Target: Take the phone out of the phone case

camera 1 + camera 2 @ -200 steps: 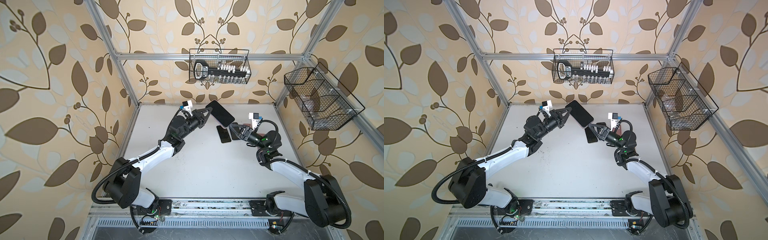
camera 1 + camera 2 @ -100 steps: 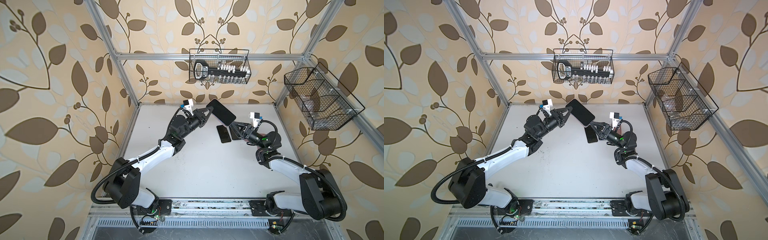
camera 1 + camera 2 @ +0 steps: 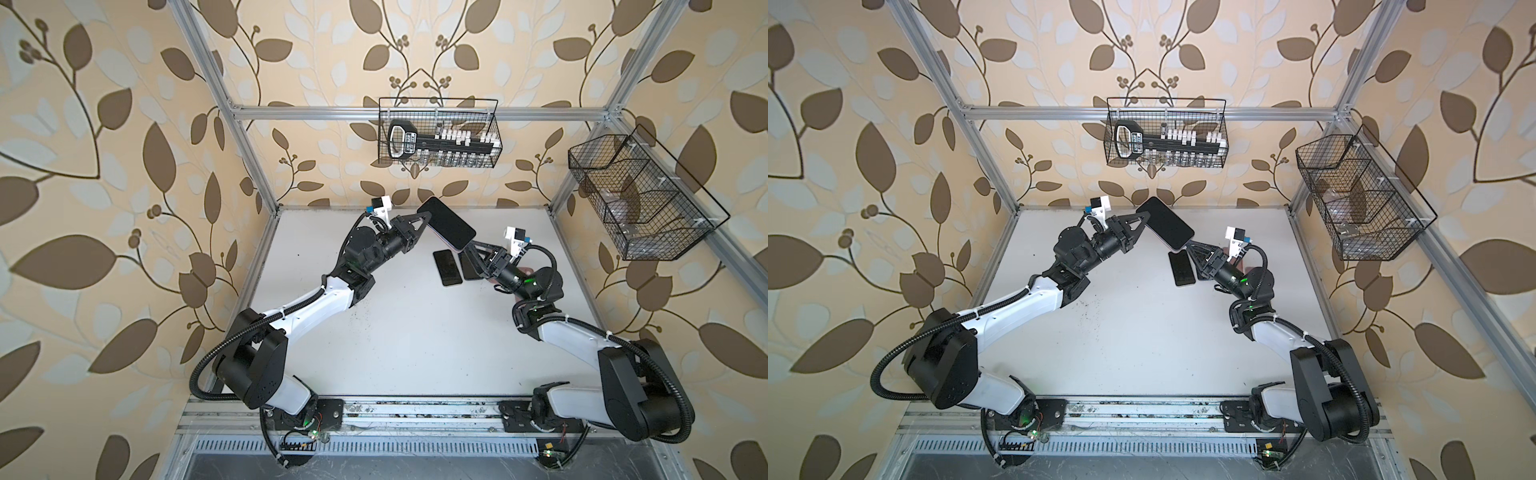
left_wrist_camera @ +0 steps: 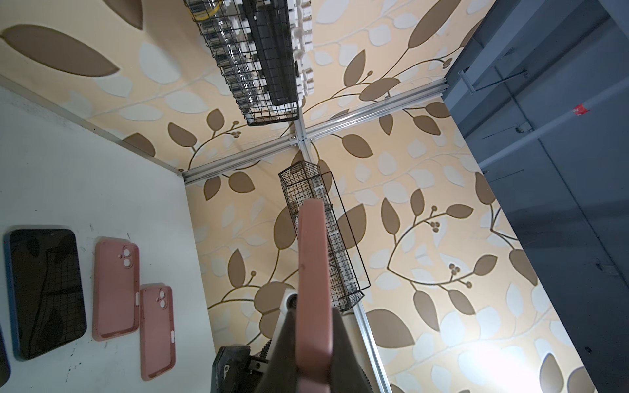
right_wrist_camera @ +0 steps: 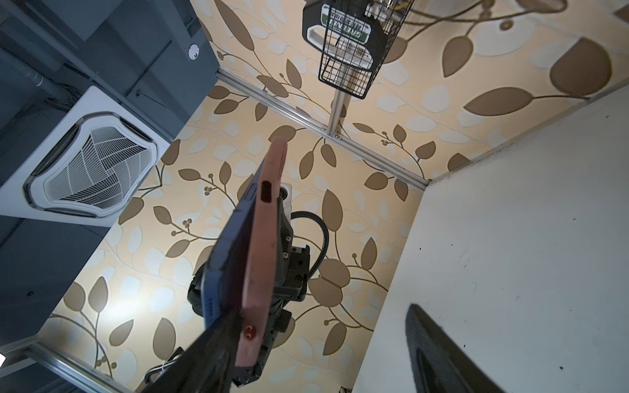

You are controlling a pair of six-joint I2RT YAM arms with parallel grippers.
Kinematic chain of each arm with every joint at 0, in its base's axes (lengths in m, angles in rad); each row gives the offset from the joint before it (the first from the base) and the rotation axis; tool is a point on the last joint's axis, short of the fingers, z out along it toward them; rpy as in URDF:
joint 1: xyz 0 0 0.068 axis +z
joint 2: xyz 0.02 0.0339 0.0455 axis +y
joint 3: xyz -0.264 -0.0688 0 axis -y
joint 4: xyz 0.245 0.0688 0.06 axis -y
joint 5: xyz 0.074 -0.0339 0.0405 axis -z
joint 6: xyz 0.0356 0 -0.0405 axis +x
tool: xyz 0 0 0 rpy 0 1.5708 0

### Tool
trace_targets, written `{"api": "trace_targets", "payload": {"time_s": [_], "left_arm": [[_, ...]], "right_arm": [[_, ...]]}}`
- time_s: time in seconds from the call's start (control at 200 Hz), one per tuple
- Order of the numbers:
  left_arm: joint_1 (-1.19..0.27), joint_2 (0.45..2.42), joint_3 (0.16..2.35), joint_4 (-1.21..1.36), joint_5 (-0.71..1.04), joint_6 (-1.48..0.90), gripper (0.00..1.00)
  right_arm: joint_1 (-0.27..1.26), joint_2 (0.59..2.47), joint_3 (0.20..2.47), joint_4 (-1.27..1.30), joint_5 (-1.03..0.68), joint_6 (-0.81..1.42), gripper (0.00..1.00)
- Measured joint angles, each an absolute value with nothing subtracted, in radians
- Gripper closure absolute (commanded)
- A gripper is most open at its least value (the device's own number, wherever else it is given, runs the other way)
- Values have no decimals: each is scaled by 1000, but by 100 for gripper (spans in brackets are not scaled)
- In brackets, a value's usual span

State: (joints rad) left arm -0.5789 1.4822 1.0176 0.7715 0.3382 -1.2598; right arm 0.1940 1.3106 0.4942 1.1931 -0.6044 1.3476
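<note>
Pink case (image 4: pixel 313 289), phone (image 3: pixel 446 227) not yet freed, is clamped by left fingers (image 3: pixel 417 223) above the bench (image 3: pixel 415 340). Right fingers (image 5: pixel 439 354) are held open at its corner; a phone-only pinch is needed next.

My arms (image 3: pixel 316 305) are white and black. The case (image 4: pixel 313 289) is pink, its phone (image 3: pixel 446 227) black-faced, blue-edged. The desk (image 3: pixel 415 340) is white, baskets (image 3: pixel 665 247) black wire, walls (image 3: pixel 104 208) beige with brown and pale leaves.

Cased phone (image 3: pixel 1165 227) held aloft between two arms.
The left gripper (image 3: pixel 1143 222) clamps its edge at nine o'clock (screen facing up, dark); the right gripper (image 3: pixel 1190 248) sits at its five o'clock corner, just above a bare phone (image 3: pixel 1182 269) lying on the white table (image 3: pixel 1142 332).
</note>
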Motion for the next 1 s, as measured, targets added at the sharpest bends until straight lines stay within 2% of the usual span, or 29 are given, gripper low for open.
{"api": "trace_targets", "payload": {"time_s": [0.185, 0.455, 0.635, 0.79, 0.85, 1.0], "left_arm": [[-610, 1482, 1018, 747, 394, -1255, 100], [-609, 1482, 1019, 743, 414, -1255, 100], [-599, 1482, 1035, 699, 421, -1231, 100], [-576, 1482, 1052, 639, 440, -1198, 100], [-564, 1482, 1055, 622, 445, -1184, 100], [-546, 1486, 1063, 587, 466, -1164, 100]], "right_arm": [[191, 1269, 471, 1166, -542, 1335, 24], [202, 1263, 488, 1114, -578, 1305, 28], [201, 1277, 495, 1110, -623, 1309, 41], [192, 1277, 495, 1093, -660, 1304, 57], [188, 1275, 495, 1084, -670, 1303, 67], [187, 1267, 495, 1056, -690, 1301, 73]]}}
